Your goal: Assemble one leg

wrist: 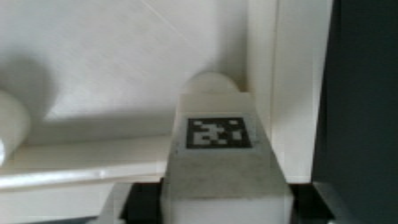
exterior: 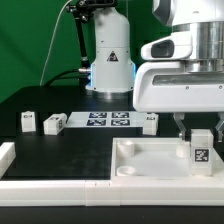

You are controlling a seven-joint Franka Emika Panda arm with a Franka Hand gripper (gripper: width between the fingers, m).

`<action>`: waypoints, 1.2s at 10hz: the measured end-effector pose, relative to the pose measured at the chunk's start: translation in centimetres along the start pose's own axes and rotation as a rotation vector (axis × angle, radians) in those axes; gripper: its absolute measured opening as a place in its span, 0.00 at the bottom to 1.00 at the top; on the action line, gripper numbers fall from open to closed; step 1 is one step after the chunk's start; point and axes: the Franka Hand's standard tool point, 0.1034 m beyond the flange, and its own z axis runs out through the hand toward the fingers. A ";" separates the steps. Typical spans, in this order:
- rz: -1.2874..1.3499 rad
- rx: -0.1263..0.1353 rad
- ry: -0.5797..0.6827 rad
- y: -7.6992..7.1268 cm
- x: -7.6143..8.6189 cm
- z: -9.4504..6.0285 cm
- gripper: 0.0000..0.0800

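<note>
The leg (exterior: 200, 152) is a small white block with a black-and-white tag on its side. It hangs upright in my gripper (exterior: 199, 130), over the right corner of the large white tray-like piece (exterior: 150, 160) in the exterior view. In the wrist view the leg (wrist: 217, 140) fills the middle, tag facing the camera, with its rounded end pointing at the tray's inner corner (wrist: 107, 90). My gripper (wrist: 217, 205) is shut on the leg, with dark fingers on both sides of it.
Three more white leg blocks stand on the black table: two at the exterior view's left (exterior: 27, 122) (exterior: 54, 124) and one near the middle (exterior: 149, 123). The marker board (exterior: 108, 119) lies behind them. A white rim (exterior: 5, 160) bounds the table's left edge.
</note>
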 end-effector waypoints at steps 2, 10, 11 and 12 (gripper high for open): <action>0.227 0.001 -0.001 0.0 0.0 0.0 0.36; 1.043 0.000 -0.008 0.1 0.0 0.0 0.36; 1.081 0.000 -0.008 0.0 0.0 0.0 0.36; 1.057 0.001 -0.008 0.0 0.0 -0.1 0.36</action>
